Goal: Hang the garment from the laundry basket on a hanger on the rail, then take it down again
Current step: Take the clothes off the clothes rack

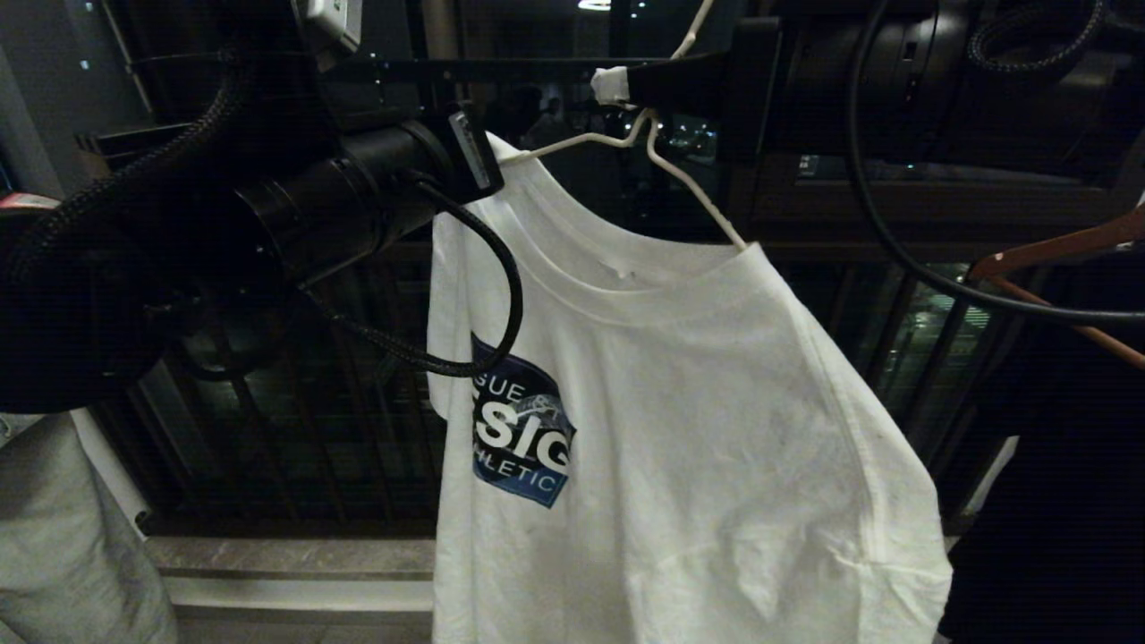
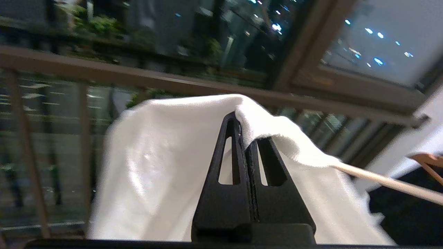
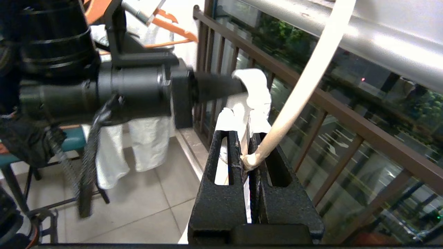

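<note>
Dark balcony bars (image 1: 295, 447) and city lights sit behind our work. Our shirt (image 1: 680, 429) hangs on the hanger (image 1: 689, 192), its print at about 8 o'clock in the head view. Our right gripper (image 3: 250, 160) is clamped on the hanger's neck below the rail (image 3: 363, 38); our left gripper (image 2: 247, 138) is pinched on the shirt's shoulder fabric at 10 o'clock. We should keep the neck steady, draw the shoulder evenly over the wire end, and avoid tugging the collar.

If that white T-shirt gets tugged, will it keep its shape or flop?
Probably flop: the T-shirt hangs in soft folds off the wire hanger. It looks light, since the left gripper lifts a bunched fold by a small pinch.
</note>
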